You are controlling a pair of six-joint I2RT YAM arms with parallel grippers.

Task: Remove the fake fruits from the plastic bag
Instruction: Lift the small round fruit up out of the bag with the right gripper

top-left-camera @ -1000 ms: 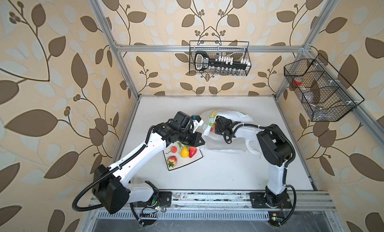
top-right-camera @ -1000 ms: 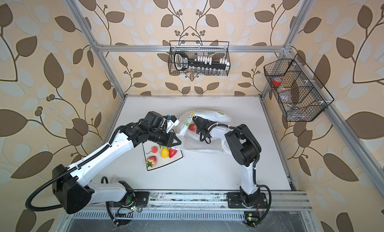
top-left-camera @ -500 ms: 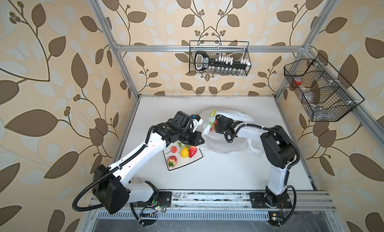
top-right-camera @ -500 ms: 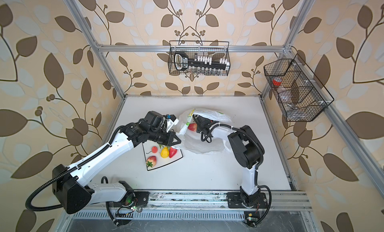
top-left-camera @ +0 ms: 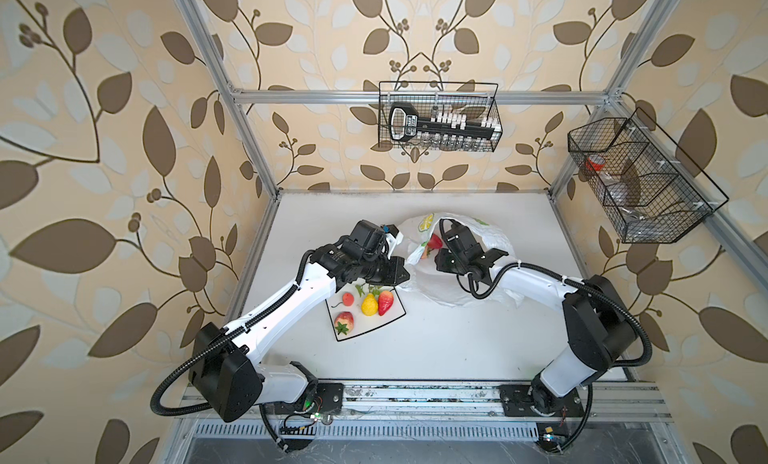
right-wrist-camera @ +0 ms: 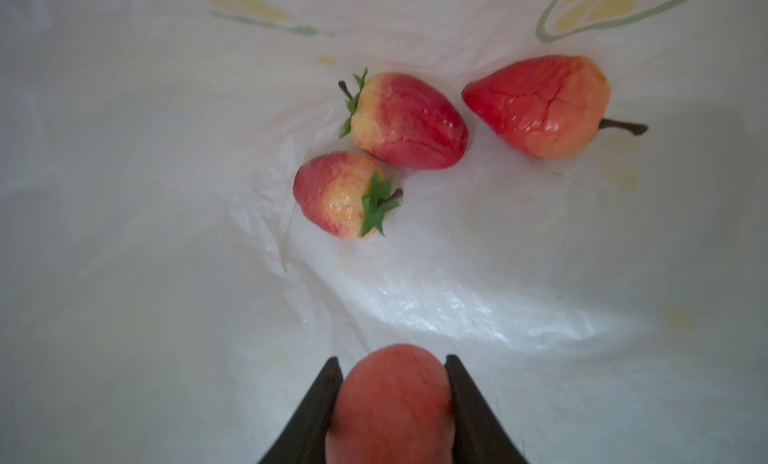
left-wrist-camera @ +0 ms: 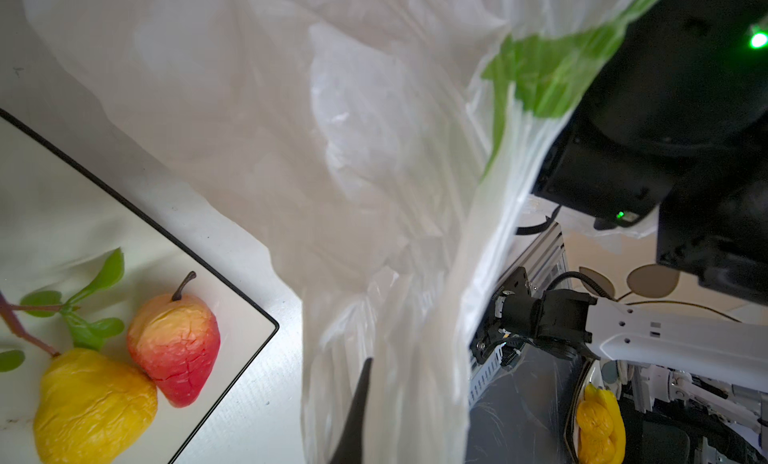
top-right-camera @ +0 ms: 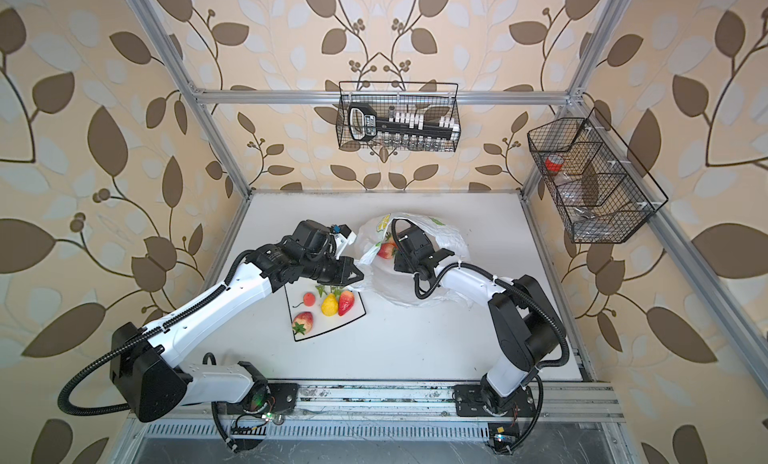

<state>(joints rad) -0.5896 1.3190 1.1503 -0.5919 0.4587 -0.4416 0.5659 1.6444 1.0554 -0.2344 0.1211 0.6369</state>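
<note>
plastic bag [left-wrist-camera: 332,150]: thin, crinkled, translucent film | fake fruits [right-wrist-camera: 409,121]: glossy, cracked skin | plate [left-wrist-camera: 62,216]: smooth, glossy

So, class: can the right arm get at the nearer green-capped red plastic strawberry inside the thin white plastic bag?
Reach, probably yes: the right gripper is inside the white plastic bag, with nothing between it and the strawberry. Grasp, no: its jaws hold a round pinkish-red plastic fruit.

White arm shells [top-left-camera: 291,304], black joints [top-left-camera: 598,329] — black ribbed hoses [top-left-camera: 156,399], white cable ties [top-left-camera: 518,264]
</note>
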